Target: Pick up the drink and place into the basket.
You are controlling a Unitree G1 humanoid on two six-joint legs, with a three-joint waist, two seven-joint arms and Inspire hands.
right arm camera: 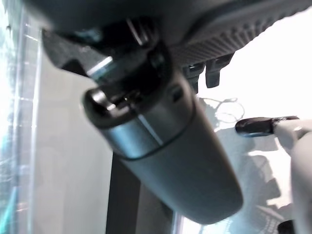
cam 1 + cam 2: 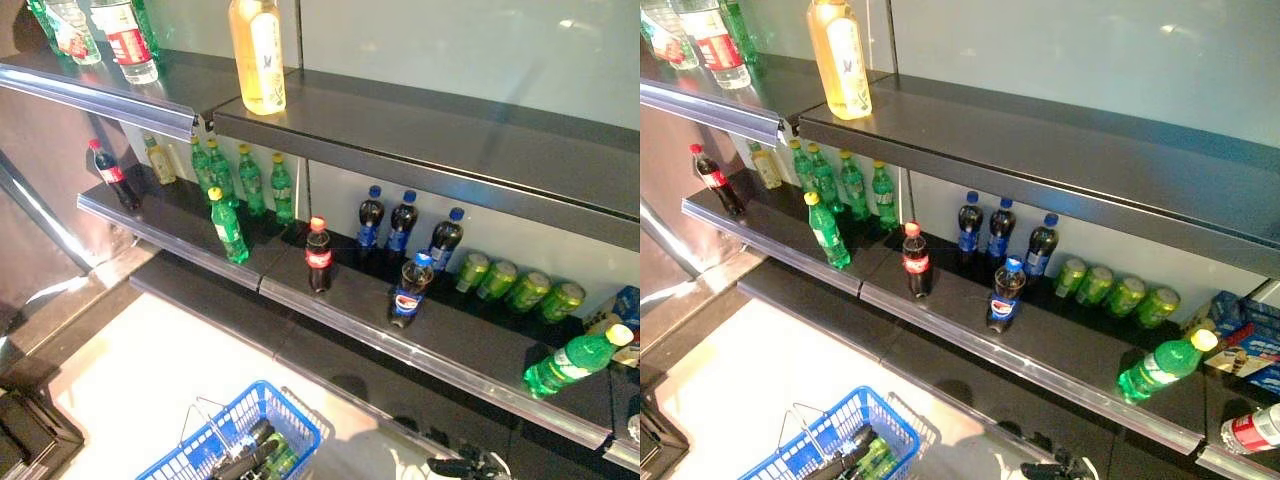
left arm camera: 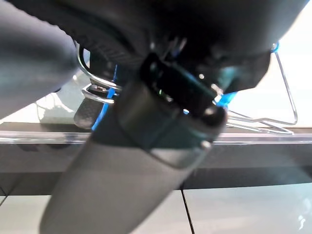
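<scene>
Blue wire-rimmed basket is seen on the pale floor at the lower edge of the head views, below the shelving. Inside it, a dark shape and a green item are seen; the dark shape is the left hand, but the state of its fingers cannot be told. In the left wrist view the dark bulk of the arm, blue basket mesh and metal handle wires are shown.

The right hand is seen only as a dark sliver at the bottom edge of the head views, right of the basket; whether its fingers are spread or curled cannot be told. The right wrist view is filled by the arm's own housing.

On the middle shelf, drinks are noted: a red-capped cola bottle near the front edge; a blue-capped cola bottle beside it, also near the front edge; three blue-capped bottles along the back; a green bottle toward the left end; four green cans standing at the back; a tilted green bottle with a yellow cap at the right end.

On the top shelf a yellow drink bottle stands upright.
</scene>
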